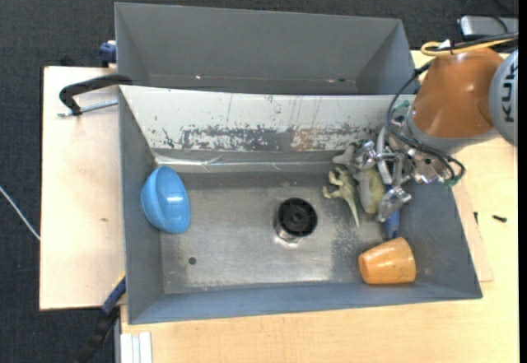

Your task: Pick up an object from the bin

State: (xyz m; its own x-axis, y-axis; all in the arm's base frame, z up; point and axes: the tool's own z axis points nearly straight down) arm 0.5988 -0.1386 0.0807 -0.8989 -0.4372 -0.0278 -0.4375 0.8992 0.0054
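Observation:
My gripper (380,176) hangs low at the right side of the bin, over a pale green toy animal (352,188) with thin legs that lies against the back right of the floor. Its metal fingers reach down beside the toy's body. A blue piece (392,225) pokes out just below the gripper. In front of it an orange cup (388,262) lies on its side near the right front corner.
A black round knob-like thing (295,217) sits in the middle of the bin floor. A blue egg-shaped lid (166,199) rests against the left wall. The arm's orange cover and cables hang over the right rim.

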